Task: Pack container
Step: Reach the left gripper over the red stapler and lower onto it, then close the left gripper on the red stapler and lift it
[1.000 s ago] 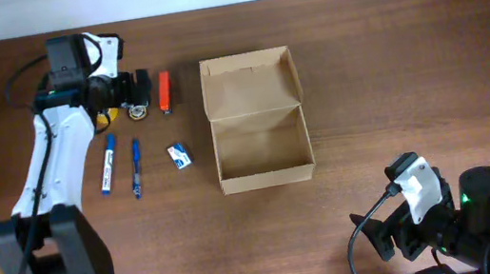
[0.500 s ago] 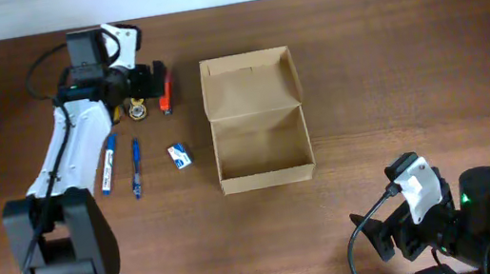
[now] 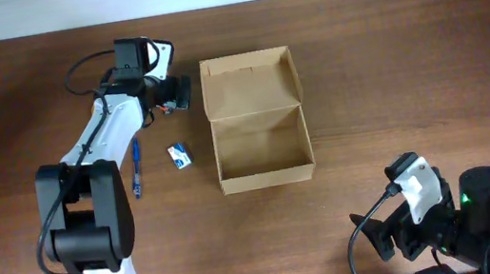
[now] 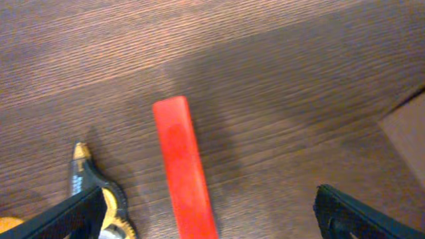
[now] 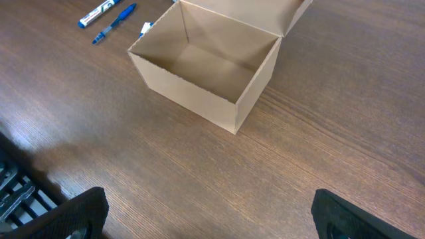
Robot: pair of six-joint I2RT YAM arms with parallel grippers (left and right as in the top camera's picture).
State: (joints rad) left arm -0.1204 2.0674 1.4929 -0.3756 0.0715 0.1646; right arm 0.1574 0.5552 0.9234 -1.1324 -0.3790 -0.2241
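The container (image 3: 263, 158), a tan cardboard box, stands open in the middle of the table with its flap lid (image 3: 250, 82) raised at the back. It also shows in the right wrist view (image 5: 199, 79), and it looks empty. My left gripper (image 4: 206, 222) is open, with its fingers on either side of a red marker-like bar (image 4: 182, 166) lying on the table. In the overhead view the left gripper (image 3: 171, 92) is just left of the box and hides the red bar. My right gripper (image 5: 209, 212) is open and empty above bare table, in front of the box.
A yellow and black object with a pointed tip lies just left of the red bar. A blue pen (image 3: 137, 167) and a small blue-white block (image 3: 179, 156) lie left of the box. A white-blue marker (image 5: 99, 12) lies beside the pen.
My left arm has swung to the right, from over the yellow and black object to over the red bar next to the box. The right arm has not moved.
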